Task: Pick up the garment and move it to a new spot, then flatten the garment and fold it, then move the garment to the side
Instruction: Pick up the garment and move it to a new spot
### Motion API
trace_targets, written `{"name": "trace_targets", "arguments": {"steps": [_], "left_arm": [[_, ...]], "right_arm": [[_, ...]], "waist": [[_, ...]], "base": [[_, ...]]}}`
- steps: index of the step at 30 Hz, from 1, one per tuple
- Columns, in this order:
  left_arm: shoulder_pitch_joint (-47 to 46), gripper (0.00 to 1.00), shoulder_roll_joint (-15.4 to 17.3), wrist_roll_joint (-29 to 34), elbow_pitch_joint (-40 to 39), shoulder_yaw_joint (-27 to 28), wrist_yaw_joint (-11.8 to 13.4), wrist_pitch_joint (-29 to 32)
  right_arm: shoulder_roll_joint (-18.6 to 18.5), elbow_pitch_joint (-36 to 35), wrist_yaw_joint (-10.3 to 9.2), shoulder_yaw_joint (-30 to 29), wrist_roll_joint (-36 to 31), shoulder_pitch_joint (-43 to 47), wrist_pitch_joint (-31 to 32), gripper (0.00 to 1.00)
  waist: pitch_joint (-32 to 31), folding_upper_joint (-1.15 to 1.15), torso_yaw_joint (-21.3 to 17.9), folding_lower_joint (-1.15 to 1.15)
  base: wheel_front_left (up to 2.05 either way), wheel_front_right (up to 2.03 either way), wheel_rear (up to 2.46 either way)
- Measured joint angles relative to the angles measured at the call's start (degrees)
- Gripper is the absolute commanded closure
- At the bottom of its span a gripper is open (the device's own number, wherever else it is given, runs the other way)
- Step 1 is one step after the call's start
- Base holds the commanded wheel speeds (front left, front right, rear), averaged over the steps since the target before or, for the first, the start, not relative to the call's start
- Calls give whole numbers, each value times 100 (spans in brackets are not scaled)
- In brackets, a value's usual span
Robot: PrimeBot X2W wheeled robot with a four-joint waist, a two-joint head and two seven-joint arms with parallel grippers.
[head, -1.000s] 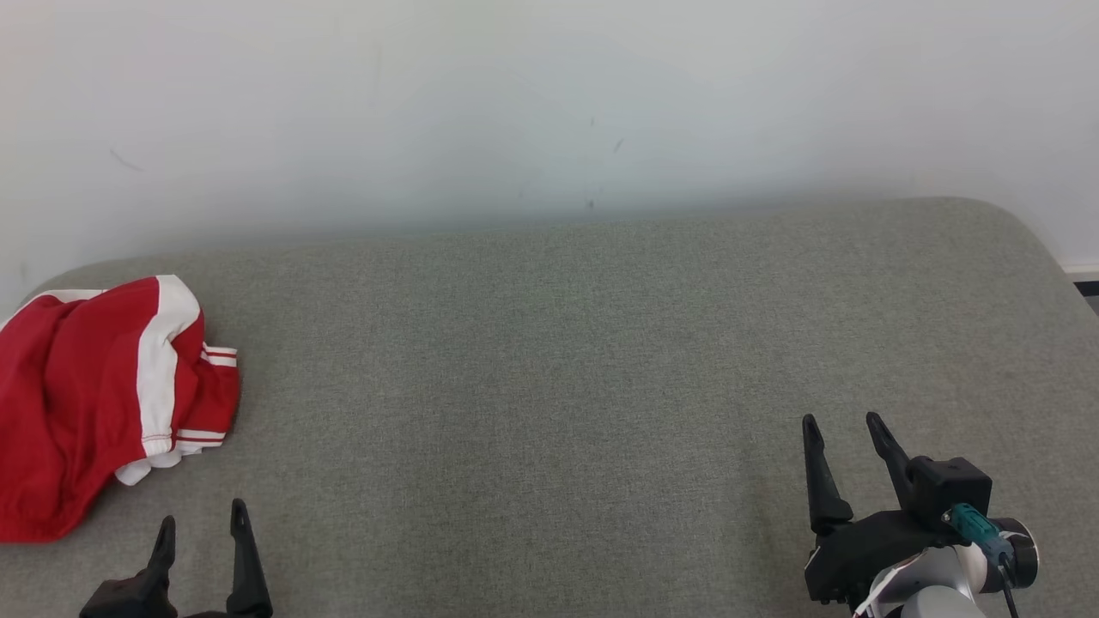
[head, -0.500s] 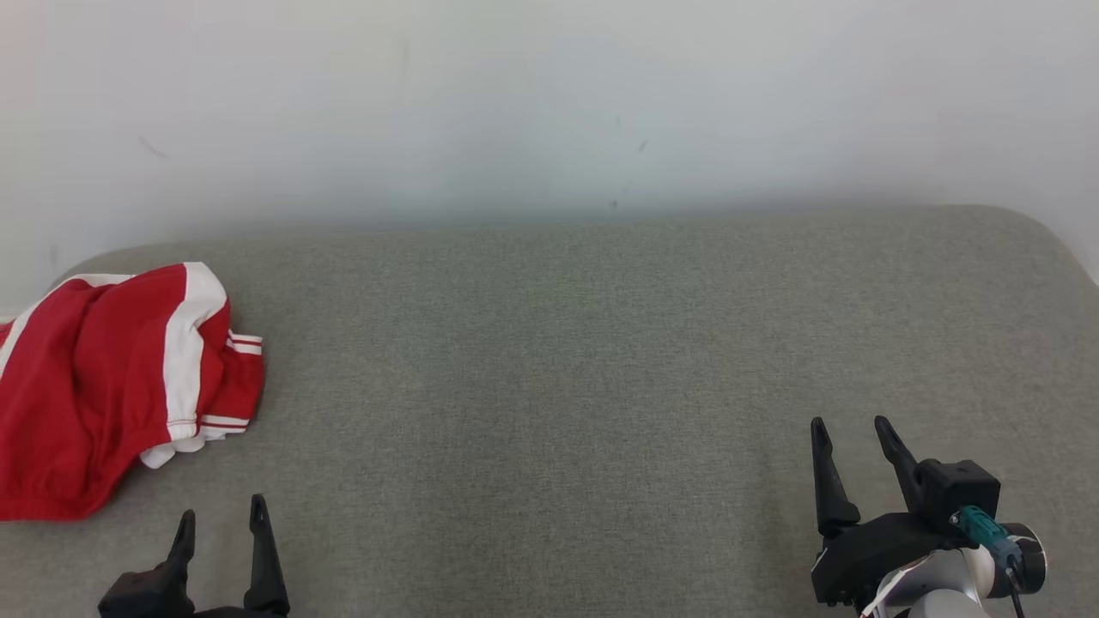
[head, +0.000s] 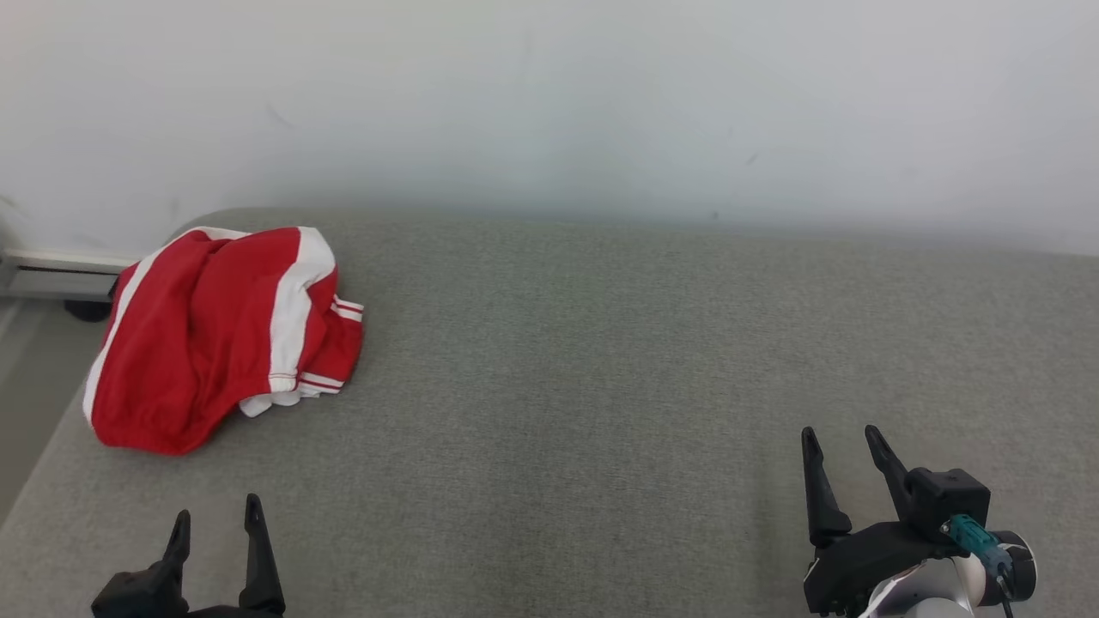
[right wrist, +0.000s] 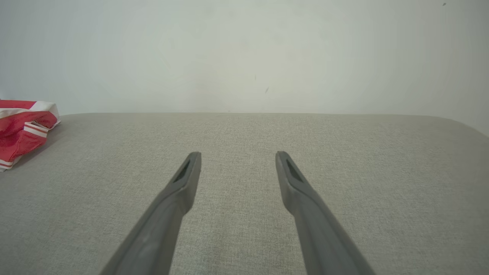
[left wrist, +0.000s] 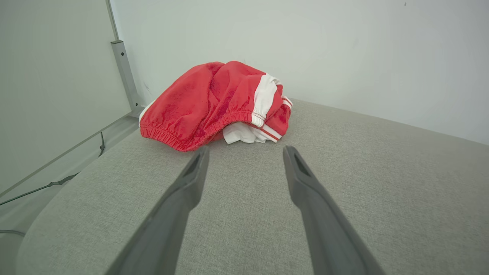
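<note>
a: head view first. what's different from a second ago?

b: the whole picture has slid sideways, wall marks included, so the head has swung toward the robot's left. nothing on the pad itself has moved. the crumpled red fabric garment with white stripes [head: 219, 343] was cut off by the left edge before. now it's whole in view, at the far left end of the grey woven-fabric pad [head: 601, 386], close to the pale wall [head: 549, 103].

a: and the grippers there?

b: the left gripper [head: 216, 508] is low on the left and the right gripper [head: 840, 432] low on the right. both have their fingers spread with nothing between them, same as before.

a: left wrist view?

b: the garment [left wrist: 214, 103] lies straight ahead of the left gripper [left wrist: 244, 151]. it's near the spread tips but not touching them, with the gathered elastic hem facing them.

a: right wrist view?

b: the right gripper [right wrist: 237, 154] is spread over bare pad. the garment [right wrist: 23, 126] is just a corner at the left edge, well apart from it.

a: so where does that leave the task?

b: i'd say the pickup hasn't begun. the turn squares the robot to the garment, and the left arm looks the better placed for the first grab.
</note>
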Motion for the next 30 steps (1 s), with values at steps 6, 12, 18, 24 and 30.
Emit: {"name": "trace_targets", "arguments": {"steps": [6,12,18,24,30], "left_arm": [[2,0,-2,0,-11,42,0,8],[1,0,-1,1,-7,57,0,101],[3,0,0,30,-19,89,0,110],[12,0,33,43,-24,92,0,152],[250,0,91,42,-70,178,1,178]], "right_arm": [[25,-15,8,68,0,1,5,0],[46,20,18,125,0,2,49,0],[67,52,43,151,1,1,49,0],[115,80,59,205,3,0,49,0],[180,105,110,341,4,-14,56,0]], "waist": [[-34,0,504,0],[-69,0,937,0],[-118,0,1342,0],[-178,0,1694,0],[-256,0,1911,0]], "base": [[0,0,0],[0,0,0],[0,0,0],[0,0,0],[0,0,0]]}}
